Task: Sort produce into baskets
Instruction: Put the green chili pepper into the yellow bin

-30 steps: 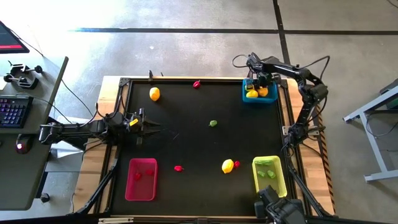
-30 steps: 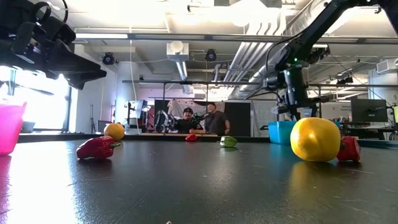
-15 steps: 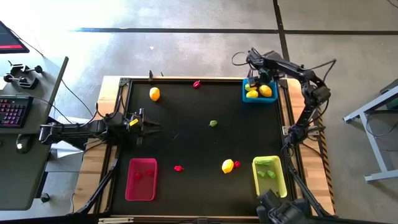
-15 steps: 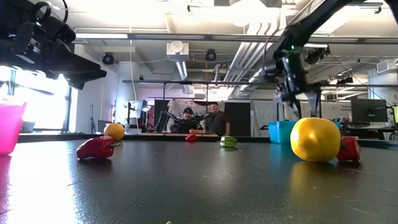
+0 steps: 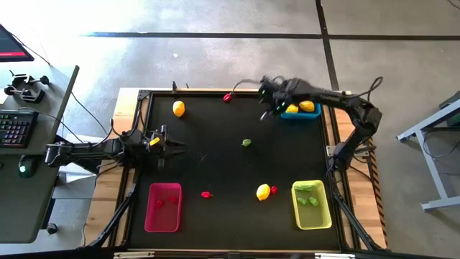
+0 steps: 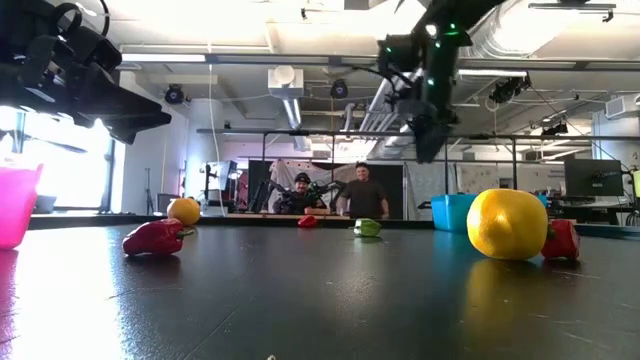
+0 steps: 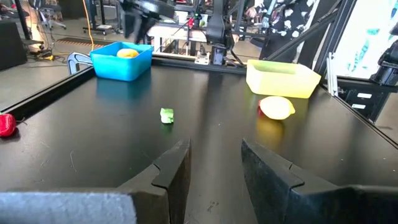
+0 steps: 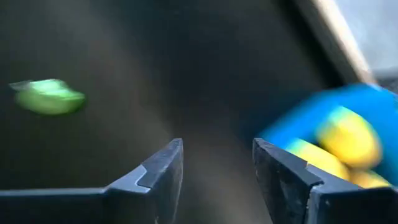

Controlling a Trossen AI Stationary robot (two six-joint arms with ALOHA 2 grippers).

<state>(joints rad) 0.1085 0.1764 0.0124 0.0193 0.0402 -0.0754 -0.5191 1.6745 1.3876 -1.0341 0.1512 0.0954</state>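
left gripper [image 5: 172, 147] hangs over the table's [image 5: 215, 165] left edge, fingers parted with nothing between them. below it sits the pink basket [image 5: 163, 207] with a red bit inside. loose produce: a lemon [image 5: 178, 108] up top, a red piece [image 5: 227, 96] at the far edge, another red one [image 5: 206, 194], a green bit [image 5: 246, 142] mid-table, a lemon [image 5: 263, 192] touching a red bit by the yellow-green basket [image 5: 312, 204]. right gripper [image 5: 269, 108] floats just left of the blue basket [image 5: 300, 110] holding lemons, fingers spread apart, empty.
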